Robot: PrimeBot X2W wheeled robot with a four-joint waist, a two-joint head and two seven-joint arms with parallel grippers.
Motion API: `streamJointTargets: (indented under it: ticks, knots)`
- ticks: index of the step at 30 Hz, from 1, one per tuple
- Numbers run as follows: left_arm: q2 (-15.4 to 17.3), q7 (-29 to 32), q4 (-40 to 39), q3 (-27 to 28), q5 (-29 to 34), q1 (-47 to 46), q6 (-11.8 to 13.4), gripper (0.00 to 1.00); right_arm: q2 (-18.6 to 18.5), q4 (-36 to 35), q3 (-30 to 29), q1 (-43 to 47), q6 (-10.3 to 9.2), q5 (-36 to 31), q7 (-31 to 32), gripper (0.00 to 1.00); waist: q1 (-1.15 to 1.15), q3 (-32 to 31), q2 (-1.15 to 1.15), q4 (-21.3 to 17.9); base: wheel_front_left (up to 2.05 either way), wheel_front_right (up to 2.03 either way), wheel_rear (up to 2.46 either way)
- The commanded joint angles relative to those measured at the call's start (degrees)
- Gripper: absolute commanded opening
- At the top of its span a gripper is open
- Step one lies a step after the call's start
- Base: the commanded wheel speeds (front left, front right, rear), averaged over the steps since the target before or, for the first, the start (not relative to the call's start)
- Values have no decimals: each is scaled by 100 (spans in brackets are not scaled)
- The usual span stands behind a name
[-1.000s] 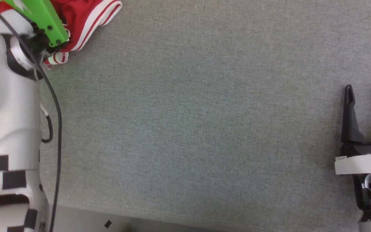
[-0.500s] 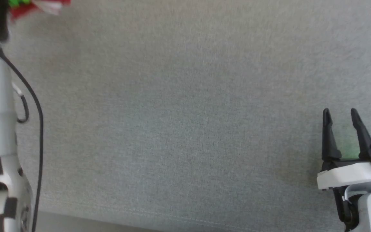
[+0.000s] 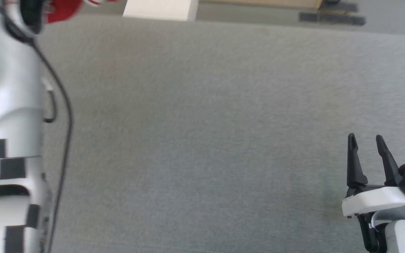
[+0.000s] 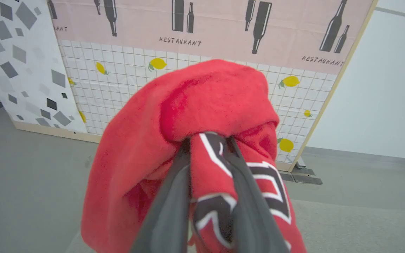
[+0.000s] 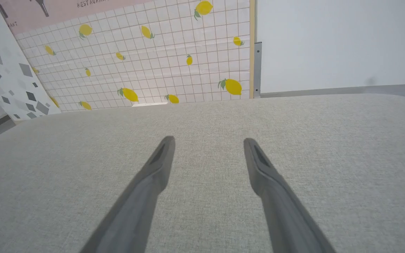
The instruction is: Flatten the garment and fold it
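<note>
The garment (image 4: 206, 95) is a red bunch of cloth with dark, white-outlined lettering. My left gripper (image 4: 207, 138) is shut on a fold of it, and the rest drapes over and around the fingers (image 4: 169, 200), held up in front of the room's panels. In the head view a red scrap of the garment (image 3: 63, 6) shows at the top left beside my pale left forearm (image 3: 9, 88). My right gripper (image 3: 366, 140) stands open and empty at the lower right, low over the grey surface. Its spread fingers (image 5: 153, 175) have nothing between them.
The grey fabric surface (image 3: 206, 123) spreads across the head view, with its far edge near the top. Beyond that edge is a white block (image 3: 158, 8). A black cable (image 3: 67, 116) runs along my left arm. A lemon-patterned panel (image 5: 153, 70) and a white wall (image 5: 329, 42) stand behind.
The head camera has shifted, bringing the surface's far edge into view. The garment, seen at the top left before, is now a red scrap at the top edge. The right gripper stays open.
</note>
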Motion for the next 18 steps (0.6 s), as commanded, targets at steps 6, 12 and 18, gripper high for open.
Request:
streamJointTargets:
  ticks: [6, 12, 18]
  knots:
    - [-573, -215, 205, -256, -219, 142, -221, 0, 7, 46, -100, 158, -10, 50, -33, 100, 0, -594, 0, -890, 0, 0, 0]
    - [-976, -395, 435, -564, -362, 468, -399, 0, 8, 28, -193, 223, -10, 87, -34, 100, 0, -641, 0, -1452, 0, 0, 0]
    - [-1166, -463, 893, -1061, -418, 991, -453, 0, 8, 17, -270, 323, -10, 125, -34, 100, 0, -609, 0, -1802, 0, 0, 0]
